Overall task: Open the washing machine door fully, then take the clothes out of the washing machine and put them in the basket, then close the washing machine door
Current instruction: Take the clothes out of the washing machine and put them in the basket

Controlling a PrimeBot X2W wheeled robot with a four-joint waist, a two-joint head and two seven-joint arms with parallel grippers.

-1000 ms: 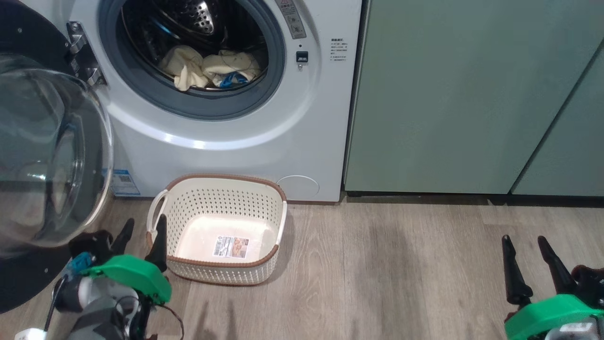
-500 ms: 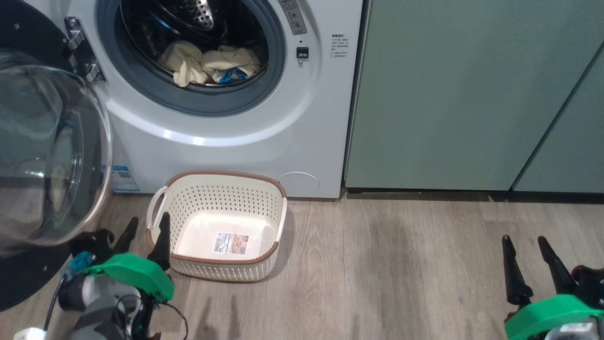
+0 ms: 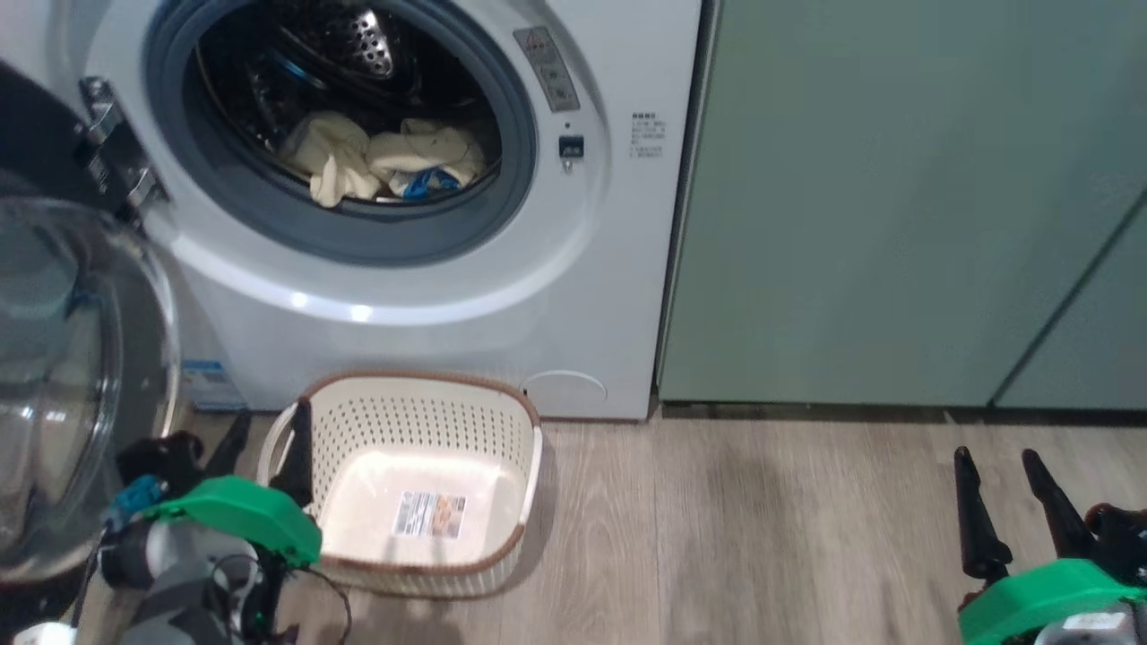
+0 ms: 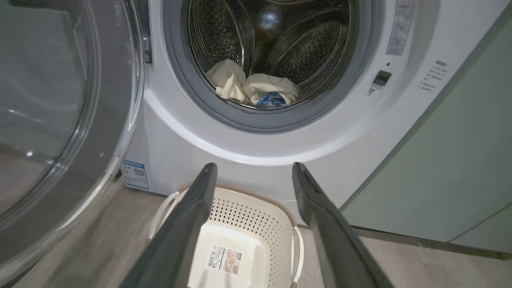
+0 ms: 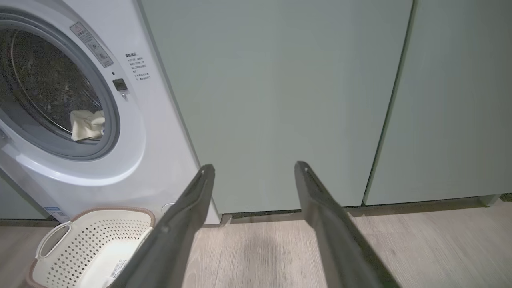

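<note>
"Left wrist view, item one: your fingers?"

"Left gripper (image 4: 254,166): two dark fingers spread wide, nothing between them, poised over the basket (image 4: 248,212) and aimed at the drum mouth. Right gripper (image 5: 254,166): likewise spread and empty, well off to the side before the sage cabinet fronts (image 5: 280,100)."

"Item two: the goods?"

"Clothes (image 4: 256,86): a cream heap with a blue patch, lying low at the front of the drum (image 4: 304,44), just behind the grey ring (image 4: 192,92) of the washing machine (image 4: 248,148). Basket: empty (label sticker showing on its floor), on the floor against the machine's foot."

"Handling note?"

"The washing machine door (image 4: 60,100) looks swung wide to my left, so I judge the reach is next. Go up over the basket and in through the ring, keeping off the glass bowl. Pinch the crest of the heap, then lift it clear of the ring's lip before drawing back."

"Not accounted for?"

"Number of garments: cannot tell. Drum floor behind the heap: hidden. Door: cut off at the frame edge, so its full swing is unconfirmed."
</note>
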